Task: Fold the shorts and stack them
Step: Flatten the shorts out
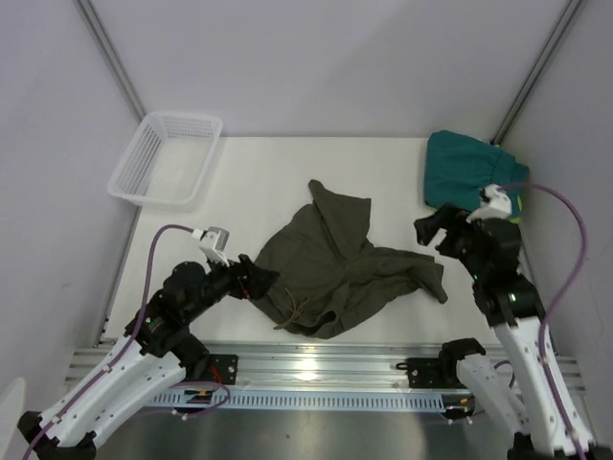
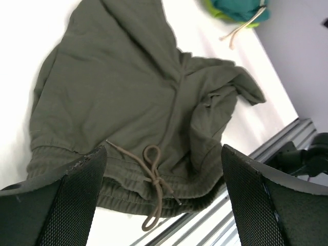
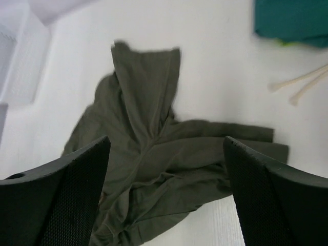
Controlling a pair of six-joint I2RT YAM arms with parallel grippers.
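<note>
Overhead, I see the olive shorts crumpled in the middle of the counter, with the teal shorts folded at 2 o'clock. My left wrist and overhead views show the drawstring knot. The left gripper and right gripper both gape wide, empty. The left is clear of the waistband, which is visible from overhead.

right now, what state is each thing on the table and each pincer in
olive shorts: unfolded, rumpled, lying on the table
dark drawstring: tied in a bow
teal shorts: folded, at the far right
basket: upright, nothing in it
left pincer: open, holding nothing
right pincer: open, holding nothing
</note>
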